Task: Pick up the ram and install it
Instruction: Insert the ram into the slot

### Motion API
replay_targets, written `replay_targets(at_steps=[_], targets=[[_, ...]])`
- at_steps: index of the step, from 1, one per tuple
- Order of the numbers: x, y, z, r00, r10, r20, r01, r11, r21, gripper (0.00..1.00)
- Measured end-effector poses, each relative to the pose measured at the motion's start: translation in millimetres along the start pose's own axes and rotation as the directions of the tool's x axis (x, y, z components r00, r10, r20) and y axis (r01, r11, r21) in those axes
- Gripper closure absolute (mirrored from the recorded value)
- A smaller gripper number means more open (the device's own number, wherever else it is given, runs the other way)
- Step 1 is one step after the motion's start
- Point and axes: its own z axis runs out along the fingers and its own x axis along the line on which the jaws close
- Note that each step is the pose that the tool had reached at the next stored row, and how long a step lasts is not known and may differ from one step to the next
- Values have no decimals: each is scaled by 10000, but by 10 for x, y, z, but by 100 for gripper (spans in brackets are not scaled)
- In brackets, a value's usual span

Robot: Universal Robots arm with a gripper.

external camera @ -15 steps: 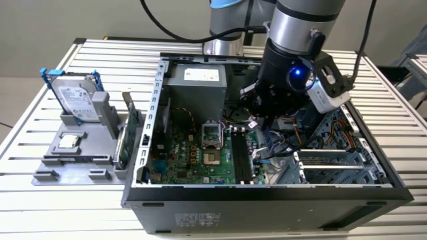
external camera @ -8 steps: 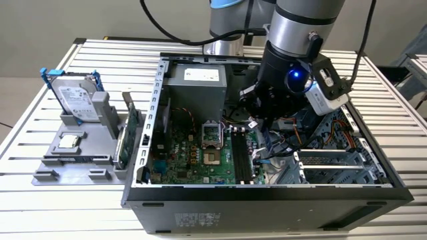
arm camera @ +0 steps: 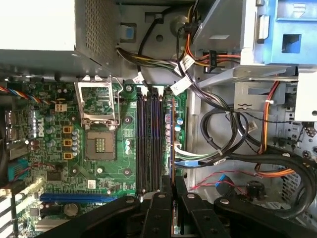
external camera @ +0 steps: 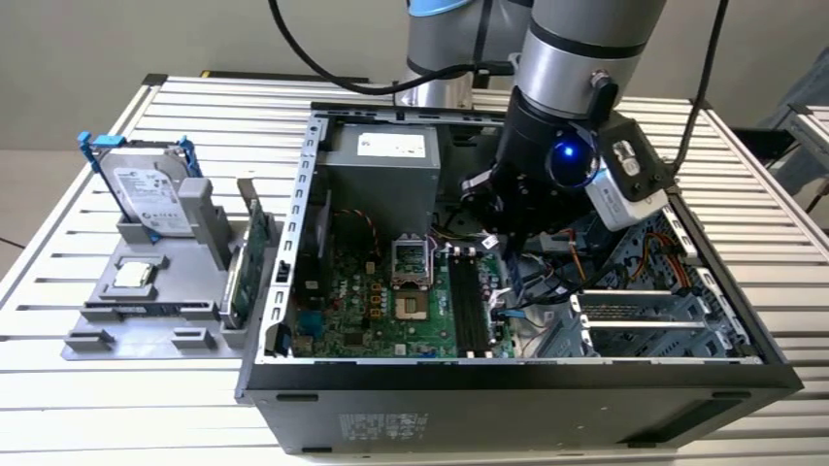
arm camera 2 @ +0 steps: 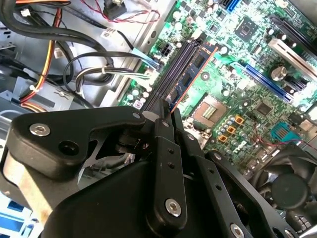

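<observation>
Second wrist view: long, thin dark ram stick [arm camera 2: 190,74] standing on edge over black memory slots [arm camera 2: 171,74] of green motherboard [arm camera 2: 233,94], pinched at near end between closed black gripper [arm camera 2: 166,116] fingers. Exterior view: gripper [external camera: 499,243] lowered inside open computer case [external camera: 518,388].

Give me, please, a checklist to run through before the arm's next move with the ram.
1. Grip: gripper shut on the ram: ok.
2. Ram parallel to the slots in the first wrist view: ok.
3. Ram lined up over a free slot, not beside the bank: cannot tell.
4. Ram seated, latches closed: cannot tell.
5. Cables lie close beside the ram; free of contact: cannot tell.
6. Case open, board reachable from above: ok.
</observation>
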Motion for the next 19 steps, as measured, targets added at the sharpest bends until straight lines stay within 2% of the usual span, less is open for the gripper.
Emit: replay_targets(at_steps=[8, 19], targets=[[43, 1, 14, 9993, 384, -29, -384, 9993, -13, 100], [105, 2, 57, 9980, 631, -62, -631, 9980, -19, 100]])
